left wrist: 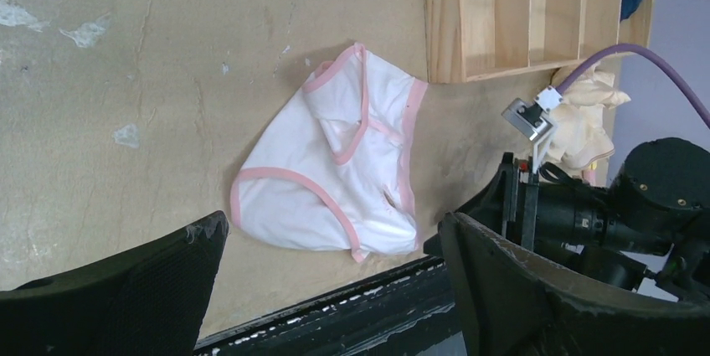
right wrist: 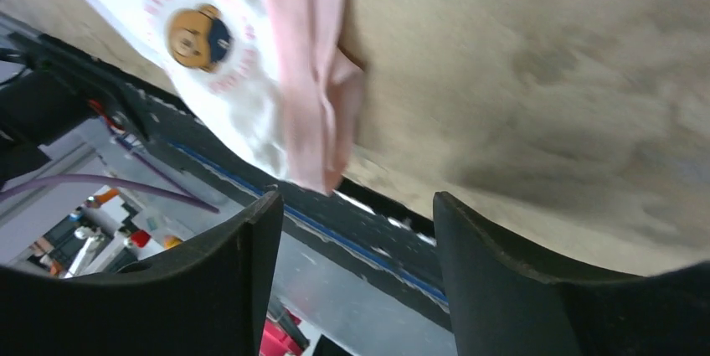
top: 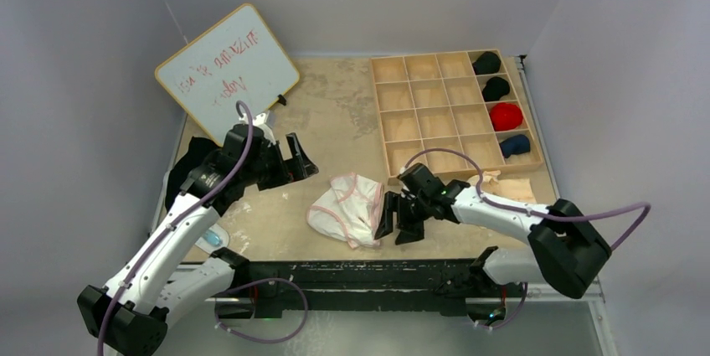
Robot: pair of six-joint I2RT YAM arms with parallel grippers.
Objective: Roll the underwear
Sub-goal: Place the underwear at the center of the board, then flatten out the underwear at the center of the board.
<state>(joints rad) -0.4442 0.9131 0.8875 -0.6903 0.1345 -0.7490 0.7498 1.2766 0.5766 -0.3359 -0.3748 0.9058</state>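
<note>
The underwear [top: 347, 209] is white with pink trim and lies crumpled, partly folded, near the table's front edge. It fills the centre of the left wrist view [left wrist: 335, 172]. My left gripper [top: 297, 159] hovers to its left, above the table, open and holding nothing [left wrist: 333, 230]. My right gripper [top: 395, 226] sits just right of the underwear at its near corner, open with nothing between its fingers [right wrist: 358, 201]. The right wrist view shows the pink waistband [right wrist: 314, 79] and a bear print [right wrist: 199, 35] just beyond the fingertips.
A wooden compartment tray [top: 435, 109] stands at the back right, with rolled black [top: 486, 63], red [top: 506, 116] and blue [top: 514, 145] items in its right column. A whiteboard [top: 226, 71] leans at back left. Dark clothes [top: 188, 167] lie left, beige cloth [top: 511, 187] right.
</note>
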